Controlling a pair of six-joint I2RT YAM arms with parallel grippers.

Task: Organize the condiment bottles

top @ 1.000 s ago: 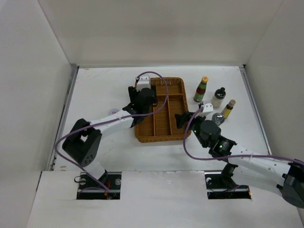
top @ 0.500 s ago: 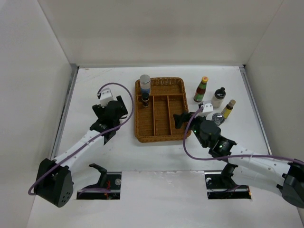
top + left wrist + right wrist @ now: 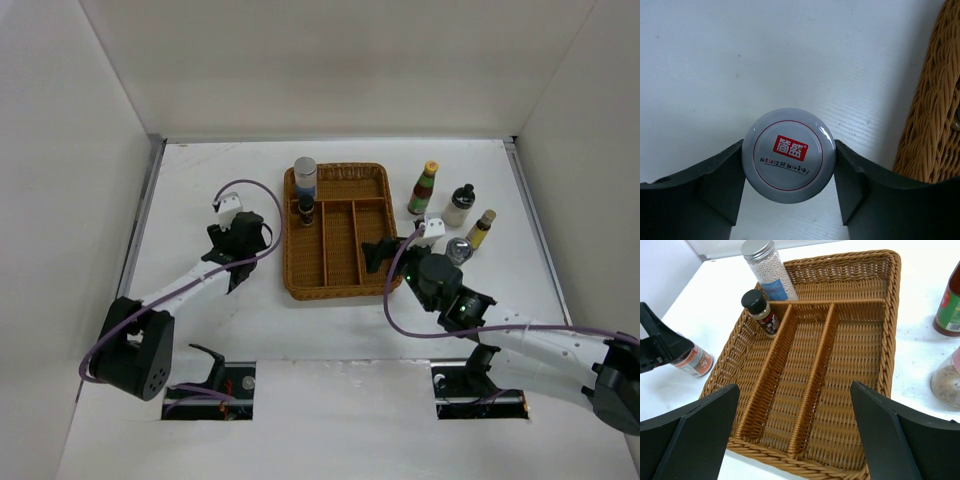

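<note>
**Inspector:** Start at the left. What do you record?

**Recorder:** The left gripper [image 3: 240,244] is low over the white table [image 3: 200,180], just left of the brown woven tray [image 3: 345,168]. Its fingers [image 3: 722,182] are closed on a grey-lidded jar [image 3: 788,155], with one pad touching each side of the lid. The lid carries a red label with white characters. The jar sits near the tray's left wall, outside it.

**Inspector:** And in the tray?

**Recorder:** Two items, both upright at the far left corner. A silver-capped jar [image 3: 305,175] of pale beads with a blue label stands farthest back. A black-capped spice bottle [image 3: 306,209] stands just in front of it, at the far end of the left long compartment. The two do not share a compartment.

**Inspector:** The right arm?

**Recorder:** The right gripper [image 3: 380,252] hangs over the tray's near right corner. Its fingers [image 3: 700,435] are spread wide, and the tray's weave shows between them.

**Inspector:** Right of the tray?

**Recorder:** Four items stand upright on the table, close together and all outside the tray. The red-green bottle [image 3: 424,188] with a yellow cap is nearest the tray's far right corner. Next comes the pale bottle [image 3: 459,206] with a black cap. The yellow bottle [image 3: 481,229] is farthest right. The silver-lidded jar [image 3: 458,249] is just beside the right wrist.
</note>
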